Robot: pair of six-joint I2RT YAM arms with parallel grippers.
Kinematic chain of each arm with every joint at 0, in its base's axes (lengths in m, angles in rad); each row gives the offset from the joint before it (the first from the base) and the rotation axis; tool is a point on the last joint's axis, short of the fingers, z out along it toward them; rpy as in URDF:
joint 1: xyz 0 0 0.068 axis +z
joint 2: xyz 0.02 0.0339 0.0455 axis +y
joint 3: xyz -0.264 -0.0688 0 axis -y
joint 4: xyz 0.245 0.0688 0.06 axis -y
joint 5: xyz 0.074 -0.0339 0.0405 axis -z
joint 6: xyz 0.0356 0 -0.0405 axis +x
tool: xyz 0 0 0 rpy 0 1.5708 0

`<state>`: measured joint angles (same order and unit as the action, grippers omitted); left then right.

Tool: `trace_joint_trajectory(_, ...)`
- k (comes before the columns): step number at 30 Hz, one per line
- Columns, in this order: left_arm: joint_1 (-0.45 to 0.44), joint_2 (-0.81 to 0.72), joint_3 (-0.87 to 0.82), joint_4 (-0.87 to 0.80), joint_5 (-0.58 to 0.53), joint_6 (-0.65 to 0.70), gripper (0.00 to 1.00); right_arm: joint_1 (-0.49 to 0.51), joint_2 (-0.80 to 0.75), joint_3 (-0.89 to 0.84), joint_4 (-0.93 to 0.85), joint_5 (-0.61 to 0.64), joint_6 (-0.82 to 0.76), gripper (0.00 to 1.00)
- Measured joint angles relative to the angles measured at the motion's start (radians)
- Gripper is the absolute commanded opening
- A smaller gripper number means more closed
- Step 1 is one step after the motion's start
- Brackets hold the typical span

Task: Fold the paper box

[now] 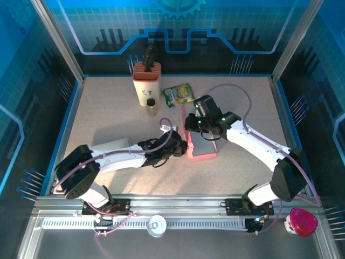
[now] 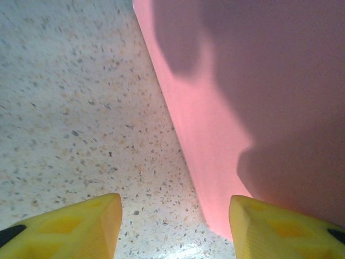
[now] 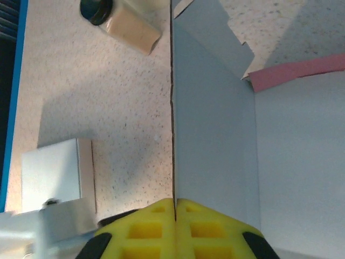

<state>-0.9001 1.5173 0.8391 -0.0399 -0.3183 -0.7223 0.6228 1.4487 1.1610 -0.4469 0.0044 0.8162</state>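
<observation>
The paper box (image 1: pixel 203 148), pink outside and grey inside, lies partly folded in the middle of the table. One side wall (image 3: pixel 213 129) stands upright, and my right gripper (image 3: pixel 174 208) is shut on its top edge; from above, the right gripper (image 1: pixel 193 127) sits at the box's far left corner. My left gripper (image 1: pixel 181 148) is low at the box's left side. Its yellow fingers (image 2: pixel 81 226) are open, with speckled table between them and the pink outer wall (image 2: pixel 242 108) just beyond the right finger. A notched flap (image 3: pixel 215 27) sticks out past the held wall.
A knife block (image 1: pixel 146 81), a small jar (image 1: pixel 152 107) and a green snack bag (image 1: pixel 179 94) stand behind the box. A closed white box lies by the left arm. A tin (image 1: pixel 157 225) and a pink container (image 1: pixel 302 221) sit off the table in front.
</observation>
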Motion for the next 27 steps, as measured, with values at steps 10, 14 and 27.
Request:
trace_joint_trajectory(10, 0.000, -0.261, -0.090, -0.102, -0.087, 0.016, 0.59, 0.103, -0.158, -0.046, -0.112, 0.399, 0.436, 0.00)
trace_joint_trajectory(14, 0.000, -0.322, -0.142, -0.128, -0.089, 0.021, 0.59, 0.117, -0.086, 0.096, -0.359, 0.529, 0.717, 0.00)
trace_joint_trajectory(27, -0.020, -0.319, -0.201, -0.052, -0.024, 0.182, 0.63, 0.127, 0.175, 0.382, -0.828, 0.622, 1.206, 0.13)
